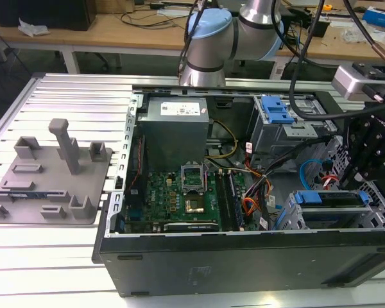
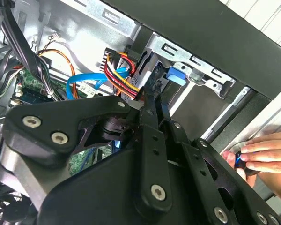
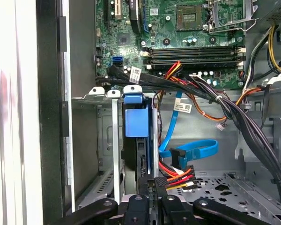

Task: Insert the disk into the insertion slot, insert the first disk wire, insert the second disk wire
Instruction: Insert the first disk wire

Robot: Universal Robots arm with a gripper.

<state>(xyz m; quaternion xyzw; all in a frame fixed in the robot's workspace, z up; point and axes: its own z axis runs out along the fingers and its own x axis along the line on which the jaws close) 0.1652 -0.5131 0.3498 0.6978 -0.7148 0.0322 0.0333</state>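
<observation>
First wrist view shows the disk [image 3: 136, 123] in its blue carrier seated in the grey sheet-metal insertion slot [image 3: 104, 140]. The gripper [image 3: 157, 185] has its 2 jaws pinched nearly together on the black plug of a disk wire [image 3: 179, 176] with red, yellow and black strands, just beside the disk's end. In the second wrist view a person's hand [image 2: 264, 152] holds a small dark object beside the case [image 2: 215, 42].

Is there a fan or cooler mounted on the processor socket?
No, in the exterior view the processor socket sits bare on the motherboard.
</observation>
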